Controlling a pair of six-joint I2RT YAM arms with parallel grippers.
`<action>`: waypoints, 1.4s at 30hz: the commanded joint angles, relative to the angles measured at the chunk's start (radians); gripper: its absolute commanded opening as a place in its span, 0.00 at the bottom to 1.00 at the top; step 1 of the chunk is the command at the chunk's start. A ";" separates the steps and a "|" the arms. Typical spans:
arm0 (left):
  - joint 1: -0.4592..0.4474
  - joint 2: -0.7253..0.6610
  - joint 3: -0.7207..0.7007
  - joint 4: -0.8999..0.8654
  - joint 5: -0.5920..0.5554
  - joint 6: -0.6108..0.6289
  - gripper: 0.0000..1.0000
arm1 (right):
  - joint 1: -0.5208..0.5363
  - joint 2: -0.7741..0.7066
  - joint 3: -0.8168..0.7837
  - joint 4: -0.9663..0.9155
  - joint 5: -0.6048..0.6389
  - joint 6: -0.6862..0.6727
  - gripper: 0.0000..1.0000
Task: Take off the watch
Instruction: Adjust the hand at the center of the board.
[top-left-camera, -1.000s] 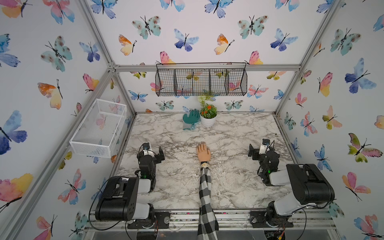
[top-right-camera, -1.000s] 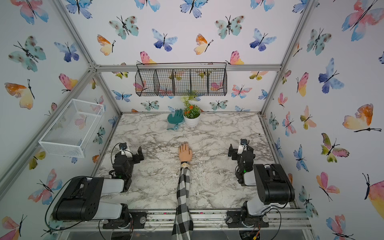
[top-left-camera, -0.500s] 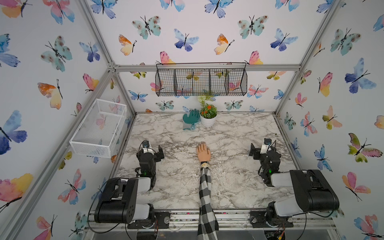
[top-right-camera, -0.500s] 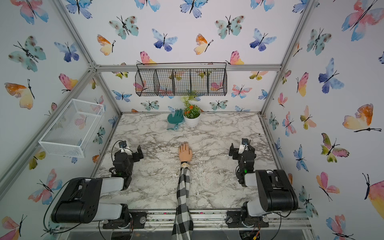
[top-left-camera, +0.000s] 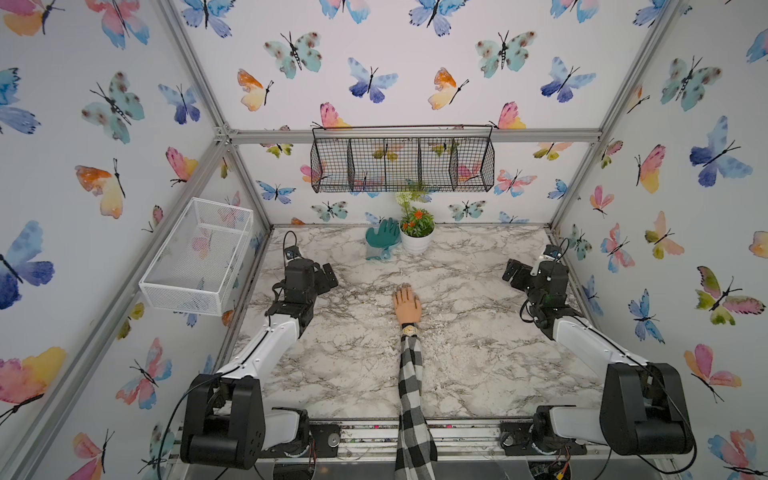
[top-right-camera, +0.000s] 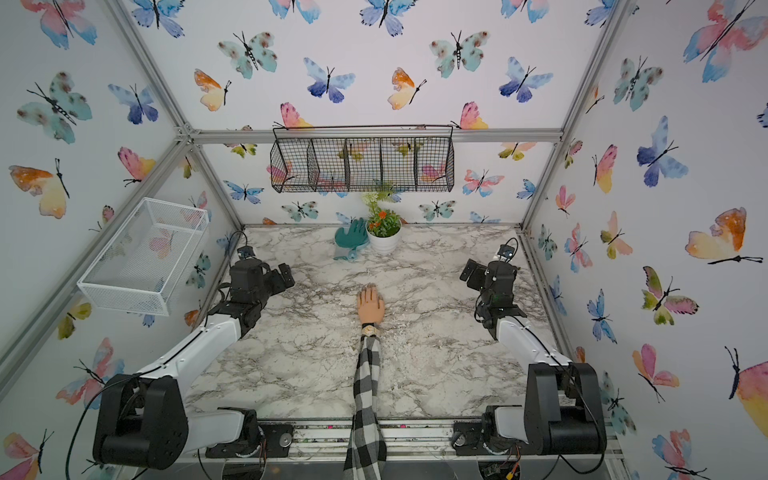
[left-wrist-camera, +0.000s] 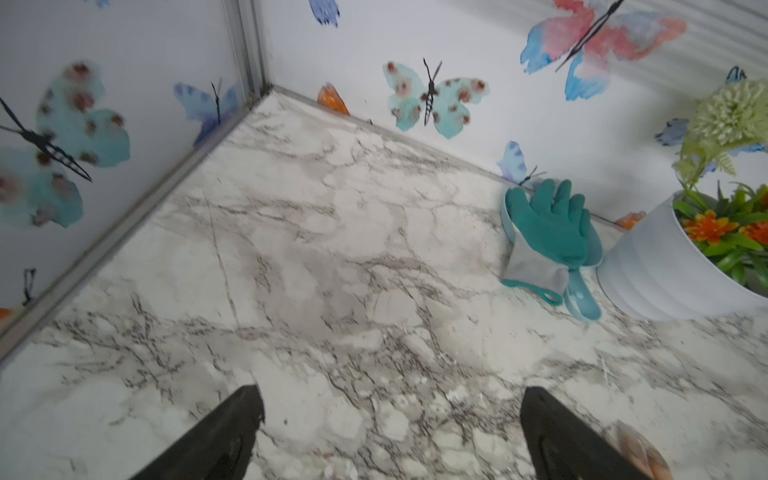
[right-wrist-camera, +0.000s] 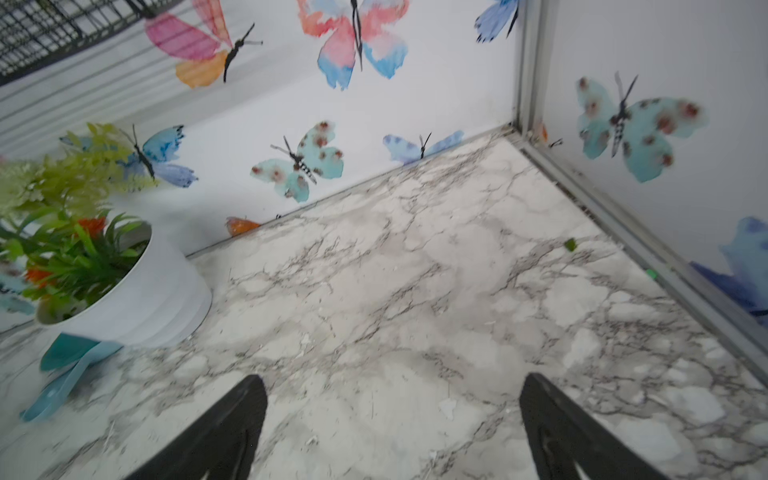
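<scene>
On the wrist of the mannequin hand (top-left-camera: 406, 302), just where the checked sleeve (top-left-camera: 411, 374) ends, the watch (top-left-camera: 409, 330) is strapped, its round pale case turned upward. The hand is laid palm down on the marble table (top-left-camera: 478, 353), and the watch is touched by neither arm. To the left of the hand, well apart from it, the left gripper (top-left-camera: 328, 275) is held above the table. Its jaws are spread wide in the left wrist view, and only bare marble is seen between them. To the right of the hand, about as far off, the right gripper (top-left-camera: 514, 272) is held with jaws likewise parted and nothing gripped. Beyond the hand's fingertips, a teal glove (top-left-camera: 383, 239) is draped over a pale blue scoop (left-wrist-camera: 582, 301), just beside a white flower pot (top-left-camera: 417, 245).
</scene>
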 joint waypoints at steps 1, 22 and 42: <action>-0.084 -0.034 0.037 -0.285 0.085 -0.148 1.00 | 0.006 -0.001 0.018 -0.164 -0.217 0.043 0.93; -0.835 0.191 0.164 -0.540 -0.068 -0.605 0.98 | 0.020 0.092 -0.013 -0.159 -0.517 0.306 0.91; -0.908 0.558 0.405 -0.700 -0.157 -0.686 0.98 | 0.020 0.178 0.025 -0.100 -0.517 0.323 0.92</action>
